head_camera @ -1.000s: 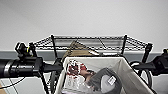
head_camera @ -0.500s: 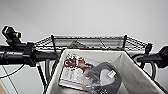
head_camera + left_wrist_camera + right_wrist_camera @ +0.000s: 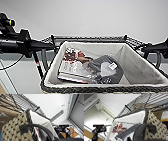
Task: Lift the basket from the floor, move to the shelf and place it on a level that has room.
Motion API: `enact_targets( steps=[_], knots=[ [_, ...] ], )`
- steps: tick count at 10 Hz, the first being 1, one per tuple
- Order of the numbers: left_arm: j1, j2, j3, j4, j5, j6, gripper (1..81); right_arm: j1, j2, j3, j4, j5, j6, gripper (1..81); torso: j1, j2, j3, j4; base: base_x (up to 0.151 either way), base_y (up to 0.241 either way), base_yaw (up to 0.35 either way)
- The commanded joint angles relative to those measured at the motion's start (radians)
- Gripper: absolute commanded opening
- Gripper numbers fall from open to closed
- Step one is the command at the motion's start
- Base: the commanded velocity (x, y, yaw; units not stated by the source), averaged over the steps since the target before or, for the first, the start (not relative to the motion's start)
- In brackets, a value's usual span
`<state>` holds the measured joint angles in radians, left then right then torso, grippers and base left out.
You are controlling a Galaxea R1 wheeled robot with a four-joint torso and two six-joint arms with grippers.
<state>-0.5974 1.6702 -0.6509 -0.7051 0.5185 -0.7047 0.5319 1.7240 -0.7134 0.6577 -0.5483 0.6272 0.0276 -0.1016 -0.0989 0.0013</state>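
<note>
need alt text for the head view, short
A woven basket with a white cloth lining and dark braided rim is held up in front of the shelf's top wire level, with a dark robot arm at each end. Inside lie a red-and-white printed packet and a dark grey pouch. Behind is a plain pale wall.

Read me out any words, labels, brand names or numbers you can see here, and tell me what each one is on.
No text can be read.
The red and white packet in the basket: print shows, too blurred to read.
The white tag on the dark item beside it: blurred, unreadable.
A small white label on the wall in the left wrist view: too small to read.
</note>
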Motion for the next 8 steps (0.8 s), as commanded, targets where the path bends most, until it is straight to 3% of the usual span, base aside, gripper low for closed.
enact_targets(
  steps=[1,8],
  knots=[
    [-0.164,0.047,-0.102,-0.027,-0.037,0.014,1.0,0.160,0.059,-0.102,-0.006,0.027,0.008,1.0,0.000,0.000,0.000,0.000,0.000,0.000,0.000],
    [-0.196,0.207,-0.256,-0.057,-0.025,0.014,1.0,0.280,0.206,-0.306,0.013,-0.013,0.032,1.0,0.000,0.000,0.000,0.000,0.000,0.000,0.000]
  ],
)
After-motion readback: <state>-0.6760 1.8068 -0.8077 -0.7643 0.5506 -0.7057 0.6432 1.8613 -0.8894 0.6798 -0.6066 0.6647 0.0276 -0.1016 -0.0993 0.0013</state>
